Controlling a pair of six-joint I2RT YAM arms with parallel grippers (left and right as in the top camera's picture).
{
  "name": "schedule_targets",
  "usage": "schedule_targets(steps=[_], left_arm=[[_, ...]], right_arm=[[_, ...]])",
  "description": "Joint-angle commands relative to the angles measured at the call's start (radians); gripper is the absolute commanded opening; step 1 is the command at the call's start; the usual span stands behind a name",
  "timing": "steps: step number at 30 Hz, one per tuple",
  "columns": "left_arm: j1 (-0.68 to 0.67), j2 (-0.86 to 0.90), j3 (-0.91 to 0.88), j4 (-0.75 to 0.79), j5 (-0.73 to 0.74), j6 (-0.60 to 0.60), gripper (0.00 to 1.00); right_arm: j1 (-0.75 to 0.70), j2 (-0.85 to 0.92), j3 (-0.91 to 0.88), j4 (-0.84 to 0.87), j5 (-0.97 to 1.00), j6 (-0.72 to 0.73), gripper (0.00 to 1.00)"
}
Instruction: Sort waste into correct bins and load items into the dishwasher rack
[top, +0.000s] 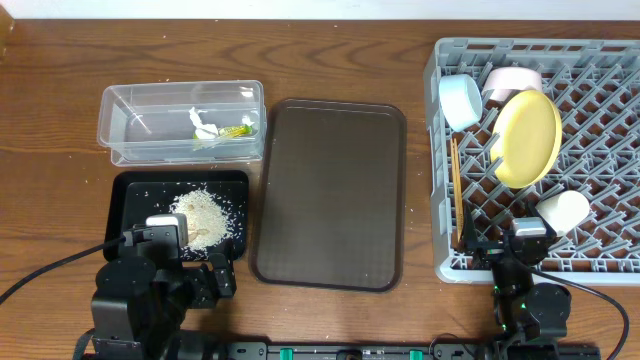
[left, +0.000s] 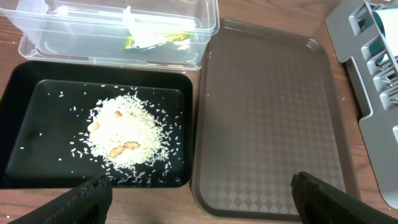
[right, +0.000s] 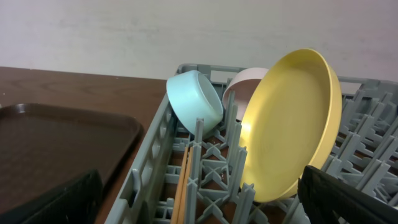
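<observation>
The grey dishwasher rack (top: 600, 110) at the right holds the pale-yellow plate (top: 530, 138) on edge, the light-blue bowl (top: 461, 100), the white bowl (top: 512, 80), the pale cup (top: 563, 211) and the wooden chopsticks (top: 456, 190). The clear tub (top: 130, 125) holds the white tissue (top: 203, 124) and the green-yellow wrapper (top: 238, 130). The black tray (top: 135, 195) holds the rice (top: 205, 215). My left gripper (left: 199, 199) is open and empty over the table's front edge by the black tray. My right gripper (right: 199, 199) is open and empty at the rack's near edge.
A large dark brown serving tray (top: 333, 190) lies empty between the bins and the rack. Both arms are raised at the table's front edge. A white wall stands behind the table.
</observation>
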Motion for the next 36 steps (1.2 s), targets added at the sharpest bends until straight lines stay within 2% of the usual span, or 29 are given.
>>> schedule_targets(steps=[1,4,8,12,17,23,30,36], left_arm=[[-0.003,-0.005,-0.002,0.001,-0.005,0.012,0.95],[0.004,-0.023,-0.003,0.0,-0.005,0.013,0.95],[0.04,-0.091,-0.029,-0.001,-0.046,0.092,0.95],[0.071,-0.193,-0.14,0.089,-0.046,0.174,0.95],[0.096,-0.325,-0.357,0.282,-0.046,0.196,0.95],[0.105,-0.449,-0.613,0.591,-0.039,0.194,0.95],[0.105,-0.447,-0.783,0.912,-0.031,0.185,0.95],[0.105,-0.447,-0.869,1.046,-0.031,0.185,0.95]], right_arm=[[0.019,-0.006,-0.004,-0.002,0.01,-0.012,0.99],[0.019,-0.006,-0.004,-0.002,0.01,-0.012,0.99],[0.019,-0.006,-0.004,-0.002,0.01,-0.012,0.99],[0.019,-0.006,-0.004,-0.002,0.01,-0.012,0.99],[0.019,-0.006,-0.004,-0.002,0.01,-0.012,0.99],[0.019,-0.006,-0.004,-0.002,0.01,-0.012,0.99],[0.019,-0.006,-0.004,-0.002,0.01,-0.012,0.99],[0.019,-0.006,-0.004,-0.002,0.01,-0.012,0.99]])
